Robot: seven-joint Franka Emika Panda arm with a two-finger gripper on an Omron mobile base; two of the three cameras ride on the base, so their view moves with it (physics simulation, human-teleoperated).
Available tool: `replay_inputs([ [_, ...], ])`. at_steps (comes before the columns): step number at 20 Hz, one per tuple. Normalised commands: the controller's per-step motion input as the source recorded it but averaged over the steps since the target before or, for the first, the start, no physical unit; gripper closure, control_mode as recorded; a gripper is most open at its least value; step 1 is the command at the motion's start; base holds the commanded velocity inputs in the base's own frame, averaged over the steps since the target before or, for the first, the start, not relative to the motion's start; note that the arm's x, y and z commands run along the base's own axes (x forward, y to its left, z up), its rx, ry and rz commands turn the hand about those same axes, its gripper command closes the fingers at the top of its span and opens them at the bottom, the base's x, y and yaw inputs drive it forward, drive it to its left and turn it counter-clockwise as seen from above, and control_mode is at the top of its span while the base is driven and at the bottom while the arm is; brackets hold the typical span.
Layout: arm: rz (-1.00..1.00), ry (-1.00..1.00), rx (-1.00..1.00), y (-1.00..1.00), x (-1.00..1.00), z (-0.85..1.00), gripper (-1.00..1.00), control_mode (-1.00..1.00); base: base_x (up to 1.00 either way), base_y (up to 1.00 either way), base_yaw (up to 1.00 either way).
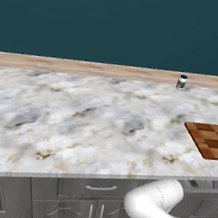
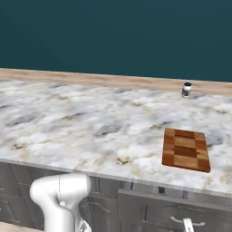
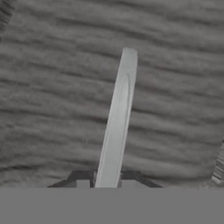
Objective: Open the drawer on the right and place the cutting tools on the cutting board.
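The jaws (image 3: 107, 183) sit narrow around the drawer (image 2: 174, 209) handle (image 3: 117, 118), low centre of the hand view, ready to pull. The cutting board (image 2: 186, 149) waits lower right on the surface (image 2: 90, 122).

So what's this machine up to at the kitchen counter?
The white arm is reaching low at the cabinet front, its jaws on either side of a drawer handle seen close up in the hand view. In the right base view the drawer sits slightly pulled out, with small things just visible inside. The cutting board on the marble counter has nothing on it yet; a small jar stands behind.
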Motion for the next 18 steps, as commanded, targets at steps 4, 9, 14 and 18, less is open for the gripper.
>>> replay_inputs([
  [4,-0.05,0.0,-0.02,-0.54,-0.78,0.0,1.0,-1.0,0.0,0.0,0.0],
  [9,-0.06,0.0,-0.02,-0.57,-0.89,-0.01,1.0,-1.0,0.0,0.0,0.0],
  [14,-0.06,0.0,-0.04,-0.59,-0.92,-0.04,1.0,-1.0,0.0,0.0,0.0],
  [18,-0.08,0.0,-0.07,-0.5,-0.93,-0.16,1.0,-1.0,0.0,0.0,0.0],
])
